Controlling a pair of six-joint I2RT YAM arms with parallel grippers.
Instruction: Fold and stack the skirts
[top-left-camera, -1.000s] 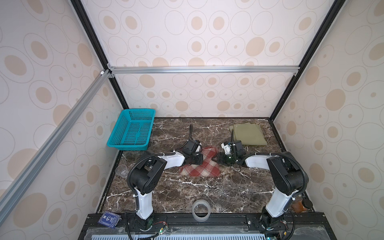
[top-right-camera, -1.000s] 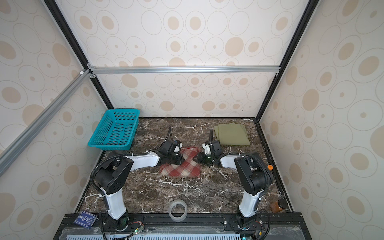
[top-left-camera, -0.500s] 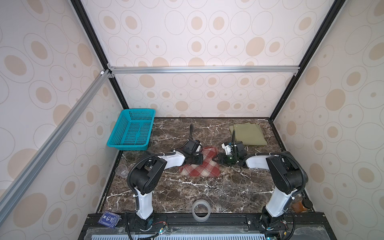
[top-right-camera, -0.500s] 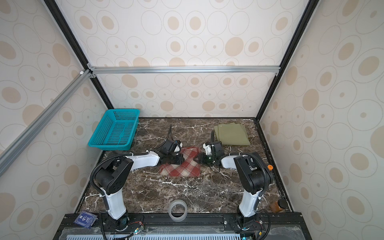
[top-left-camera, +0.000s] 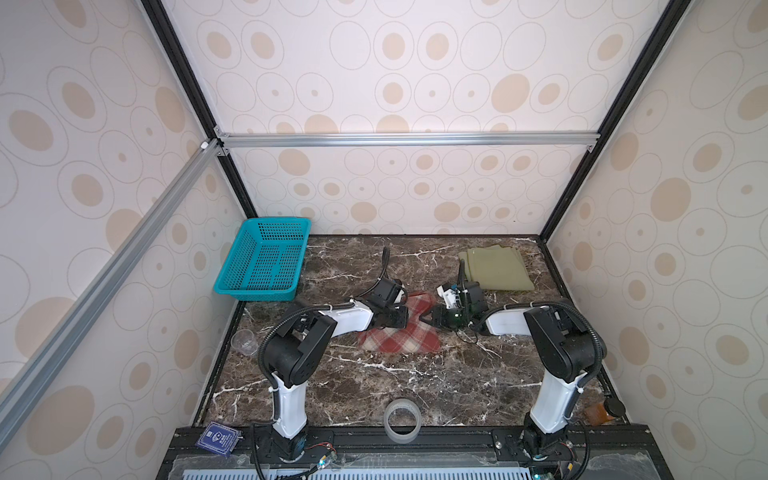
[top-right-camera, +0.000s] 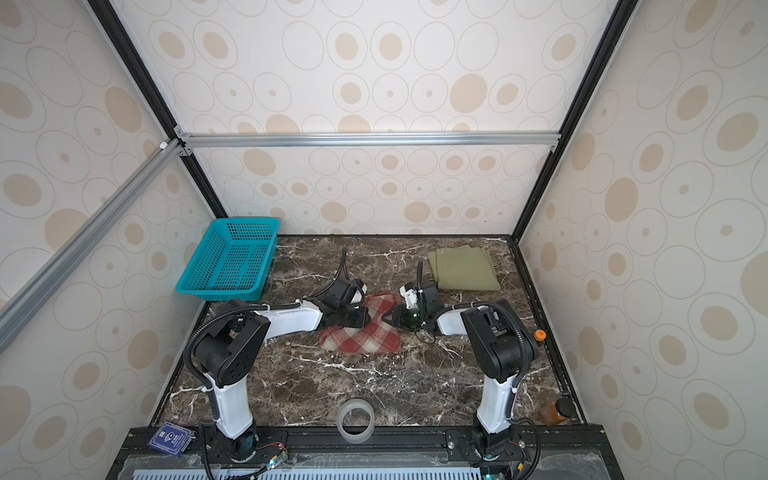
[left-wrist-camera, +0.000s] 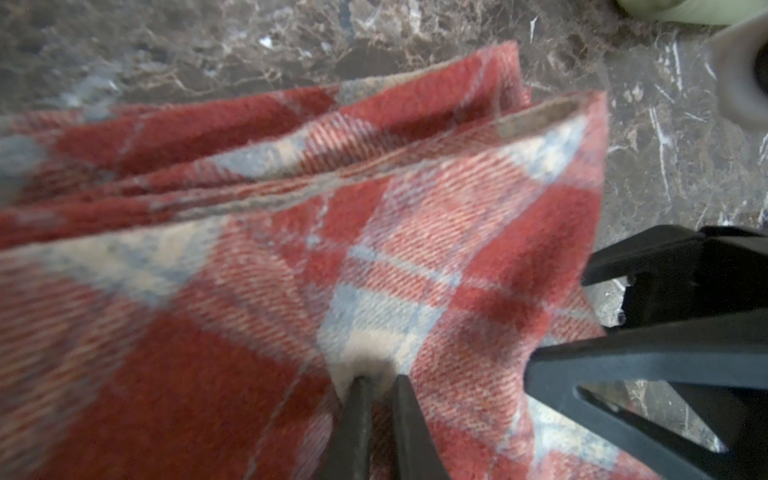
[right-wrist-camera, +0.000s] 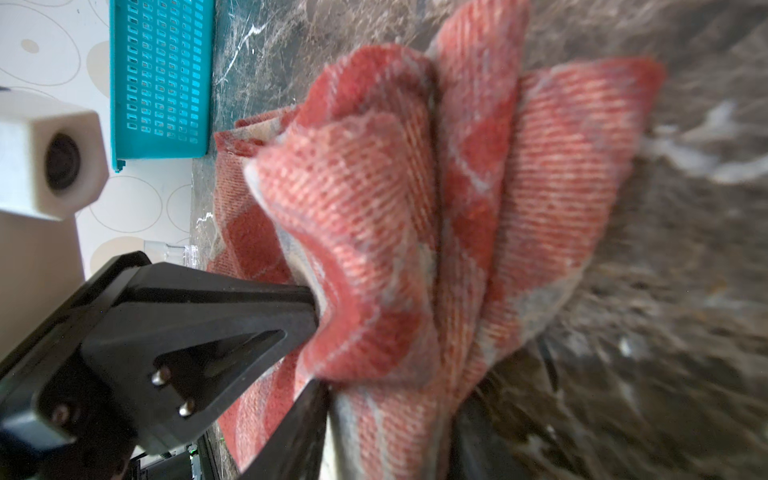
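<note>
Skirts, count: two.
Plaid skirt: thick woolly red-and-cream plaid skirt (top-left-camera: 401, 337), in the middle of the dark brown marble-patterned counter (top-left-camera: 365, 390). Its broad near part lies flat. Its narrower far part is bunched into upright folds between the two end effectors.
Olive skirt: thin plain olive-green skirt (top-left-camera: 496, 269), folded into a flat rectangle at the far right corner of the counter, apart from the plaid skirt.
Other things, one of each: teal plastic mesh basket (top-left-camera: 266, 262) at the far left, leaning on the wall; clear tape roll (top-left-camera: 402, 420) at the near edge; clear plastic cup (top-left-camera: 244, 343) by the left wall; blue card (top-left-camera: 218, 436) at the near left; amber bottle (top-left-camera: 601, 411) at the near right.
Arms, count: two, one end effector each.
Left arm pose: base on the near rail, lower link upright, forearm reaching low and inward to the plaid skirt's left side.
Left end effector (left-wrist-camera: 377, 384): fingers nearly together, pinching a pucker of plaid cloth.
Right arm pose: mirrors the left, forearm low and pointing inward from the right.
Right end effector (right-wrist-camera: 395, 392): fingers stand either side of a thick bunched fold of the plaid skirt. I cannot tell whether they press it.
Relation: the two end effectors face each other, close together, at the plaid skirt's far end.
</note>
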